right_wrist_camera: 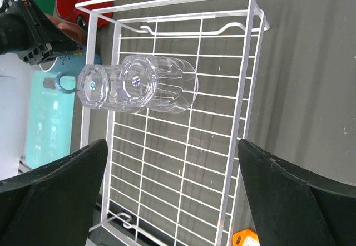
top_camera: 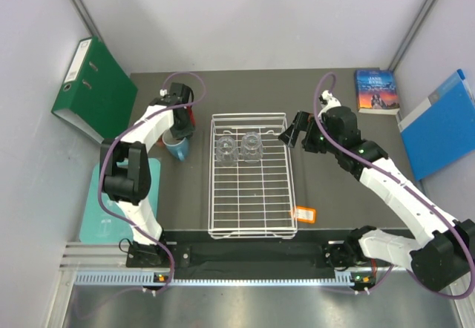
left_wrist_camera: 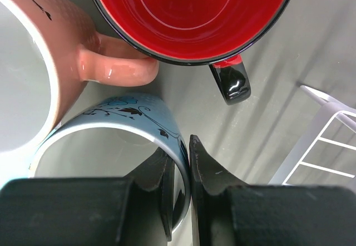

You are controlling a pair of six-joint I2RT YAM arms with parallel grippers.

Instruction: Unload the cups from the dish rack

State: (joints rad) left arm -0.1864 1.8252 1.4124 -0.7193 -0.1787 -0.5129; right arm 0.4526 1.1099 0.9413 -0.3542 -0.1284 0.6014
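Note:
The white wire dish rack (top_camera: pixel 214 194) sits mid-table with two clear glass tumblers (top_camera: pixel 225 148) (top_camera: pixel 251 147) side by side at its far end. Left of the rack, my left gripper (top_camera: pixel 180 130) is shut on the rim wall of the light-blue mug (left_wrist_camera: pixel 119 123), one finger inside and one outside. The red mug (left_wrist_camera: pixel 192 12) and the salmon-pink mug (left_wrist_camera: pixel 67 45) stand on the table right beside it, the pink handle touching the red mug. My right gripper (top_camera: pixel 291 133) hangs open above the rack's far right rim, looking down on the tumblers (right_wrist_camera: pixel 100 87) (right_wrist_camera: pixel 161 84).
A green binder (top_camera: pixel 96 87) leans at the back left and a teal mat (top_camera: pixel 111 202) lies near the left arm. A book (top_camera: pixel 376 90) and a blue folder (top_camera: pixel 441 124) sit at the back right. An orange tag (top_camera: pixel 303 214) marks the rack's near right corner.

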